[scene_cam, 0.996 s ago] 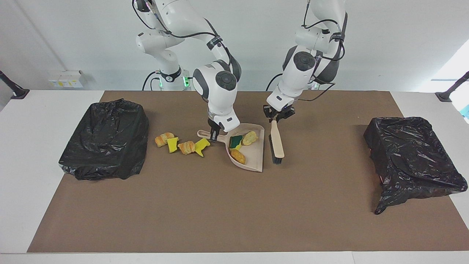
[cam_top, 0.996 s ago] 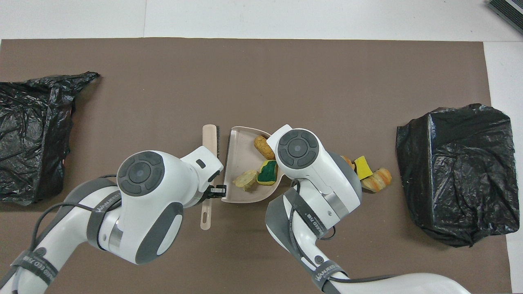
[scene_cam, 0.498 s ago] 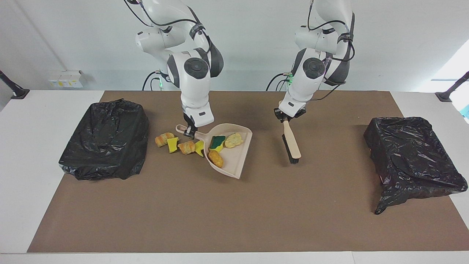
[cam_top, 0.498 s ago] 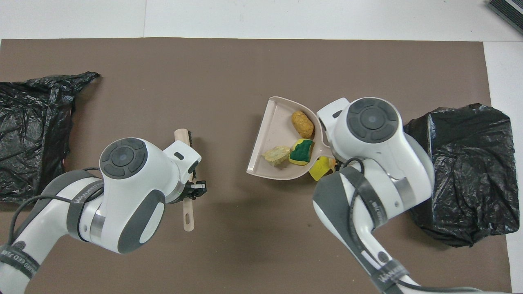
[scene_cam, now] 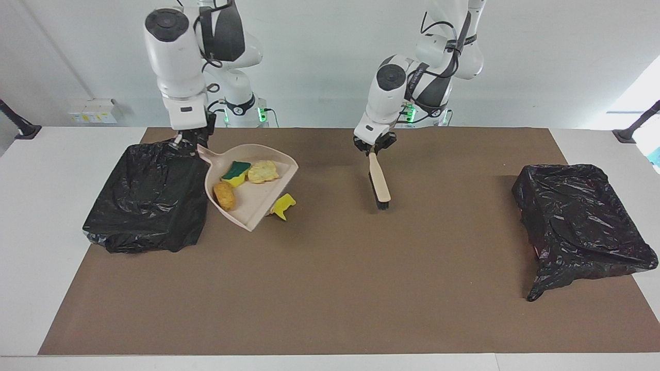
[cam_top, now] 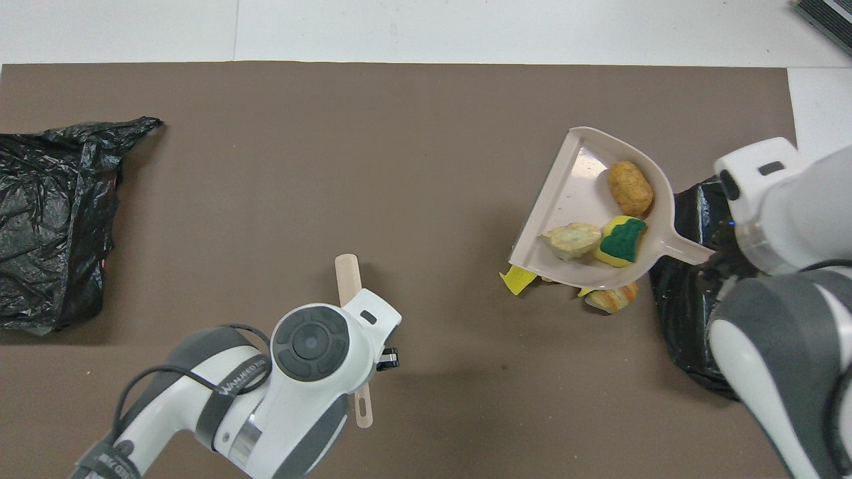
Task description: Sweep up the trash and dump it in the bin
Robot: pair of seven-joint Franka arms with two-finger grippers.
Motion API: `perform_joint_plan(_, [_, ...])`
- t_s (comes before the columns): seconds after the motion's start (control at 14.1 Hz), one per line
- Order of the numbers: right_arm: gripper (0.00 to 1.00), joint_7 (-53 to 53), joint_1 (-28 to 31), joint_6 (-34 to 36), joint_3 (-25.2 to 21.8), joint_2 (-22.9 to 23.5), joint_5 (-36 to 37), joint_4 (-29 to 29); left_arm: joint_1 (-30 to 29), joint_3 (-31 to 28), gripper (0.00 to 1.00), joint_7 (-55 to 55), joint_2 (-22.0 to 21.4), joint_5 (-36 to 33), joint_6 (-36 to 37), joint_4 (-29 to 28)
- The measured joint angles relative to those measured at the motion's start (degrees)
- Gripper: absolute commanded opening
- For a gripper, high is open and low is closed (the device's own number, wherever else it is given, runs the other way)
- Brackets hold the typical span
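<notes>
My right gripper (scene_cam: 193,140) is shut on the handle of the beige dustpan (scene_cam: 258,203), (cam_top: 572,189) and holds it raised and tilted beside the black bin (scene_cam: 147,196), (cam_top: 689,313) at the right arm's end. In the pan lie a green-topped yellow sponge piece (scene_cam: 236,173), (cam_top: 620,241), a pale bread chunk (scene_cam: 263,171) and an orange-brown chunk (scene_cam: 224,196), (cam_top: 629,188). A yellow scrap (scene_cam: 283,206), (cam_top: 516,279) and a bread chunk (cam_top: 611,298) lie on the mat under the pan; other scraps are hidden. My left gripper (scene_cam: 374,147) is shut on the brush (scene_cam: 380,183), (cam_top: 347,276).
A second black-bagged bin (scene_cam: 580,216), (cam_top: 53,219) stands at the left arm's end of the brown mat (scene_cam: 330,288). The brush hangs over the middle of the mat, bristle end low.
My right gripper lifted the dustpan with its three pieces and carried it toward the bin at the right arm's end. My left gripper drew the brush back.
</notes>
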State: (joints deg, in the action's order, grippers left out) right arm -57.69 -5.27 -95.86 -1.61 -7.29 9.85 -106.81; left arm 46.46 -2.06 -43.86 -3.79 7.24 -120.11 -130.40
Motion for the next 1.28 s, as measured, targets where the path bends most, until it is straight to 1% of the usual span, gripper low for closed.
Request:
perform_joint_plan(0.07, [0.00, -4.06, 3.34, 0.90, -0.05, -1.03, 0.56, -0.07, 2.99, 0.05, 0.00, -2.83, 0.00, 0.00, -1.46, -0.95])
perform_joint_plan(0.21, [0.00, -13.37, 10.83, 0.65, -0.20, -1.65, 1.09, -0.16, 8.18, 0.25, 0.00, -6.78, -0.01, -0.01, -3.83, -2.77])
perform_joint_plan(0.36, [0.00, -22.27, 18.25, -1.98, -0.37, -1.58, 3.13, -0.39, 10.79, 0.31, 0.00, -7.71, -0.02, 0.00, -5.66, -4.41])
perform_joint_plan(0.5, [0.00, -29.09, 23.88, -5.47, -0.47, -1.57, 6.58, -0.64, 11.63, 0.26, 0.00, -7.80, -0.03, 0.10, -7.58, -5.99])
perform_joint_plan(0.57, [0.00, -31.28, 25.61, -6.94, -0.50, -1.57, 9.02, -0.70, 11.65, 0.22, 0.43, -7.80, -0.05, 0.42, -8.02, -6.55])
perform_joint_plan(0.64, [0.00, -32.37, 26.70, -7.91, -0.51, -1.58, 11.76, -0.75, 11.64, 0.08, 0.99, -7.80, -0.15, 0.76, -8.20, -6.68])
perform_joint_plan(0.78, [0.00, -32.76, 27.72, -9.10, -0.56, -1.59, 16.50, -1.34, 11.53, -0.50, 1.00, -7.82, -0.21, 1.02, -8.14, -6.67])
perform_joint_plan(0.93, [0.00, -32.78, 28.16, -10.81, -0.54, -1.57, 19.74, -3.55, 9.99, -1.11, 1.00, -7.93, -0.28, 1.06, -7.37, -6.01])
perform_joint_plan(1.14, [0.00, -33.19, 27.49, -12.58, -0.21, -1.58, 26.04, -6.26, 2.85, -1.62, 1.00, -7.66, -0.07, 0.91, -5.68, -2.86])
perform_joint_plan(1.28, [0.00, -34.13, 25.68, -12.58, 0.08, -1.95, 29.32, -7.77, -2.19, -1.83, 1.00, -6.63, 1.30, 0.54, -4.85, 0.56])
